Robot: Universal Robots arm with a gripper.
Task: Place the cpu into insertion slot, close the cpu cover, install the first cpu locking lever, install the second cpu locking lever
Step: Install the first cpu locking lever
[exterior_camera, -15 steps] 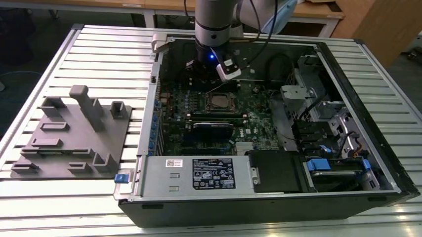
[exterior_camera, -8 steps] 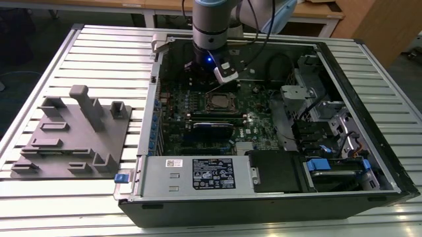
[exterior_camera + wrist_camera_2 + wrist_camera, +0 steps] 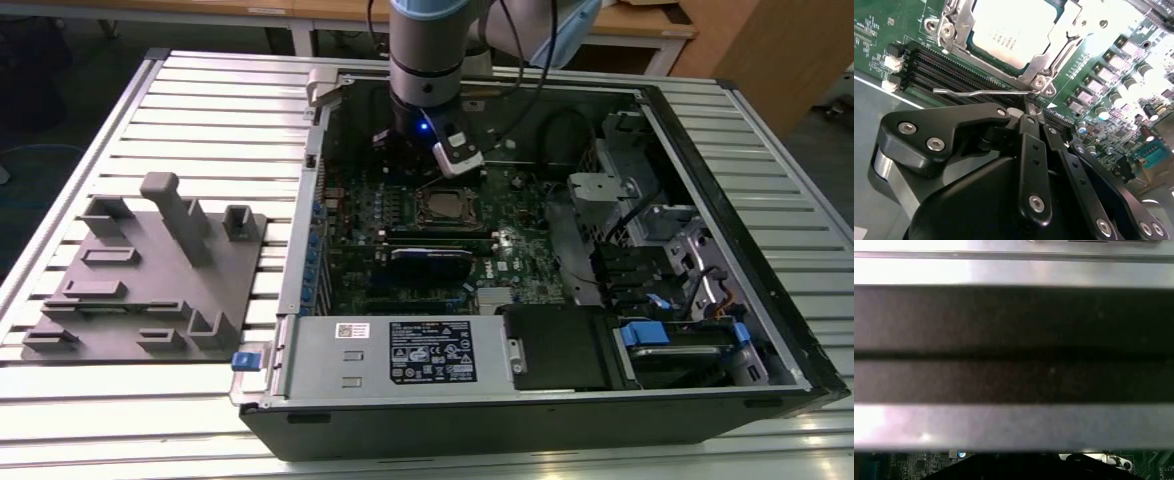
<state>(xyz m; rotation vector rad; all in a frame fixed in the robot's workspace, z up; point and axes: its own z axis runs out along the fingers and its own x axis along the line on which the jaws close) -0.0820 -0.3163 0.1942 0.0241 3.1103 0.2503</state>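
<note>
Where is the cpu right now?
The cpu sits in the motherboard socket under the closed cpu cover, just beyond the gripper in the second wrist view.

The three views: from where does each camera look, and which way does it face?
Exterior view: off the arm, high, looking down into the open computer case; the arm is seen.
Second wrist view: on the arm, facing the cpu under the cpu cover; the gripper is seen.
First wrist view: on the arm, facing blurred bands.
Shared: the motherboard.

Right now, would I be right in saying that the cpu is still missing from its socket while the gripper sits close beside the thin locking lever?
Not quite: the cpu already sits in its socket, framed by the cpu cover, as the second wrist view shows. The gripper does sit close beside the thin locking lever.
</note>
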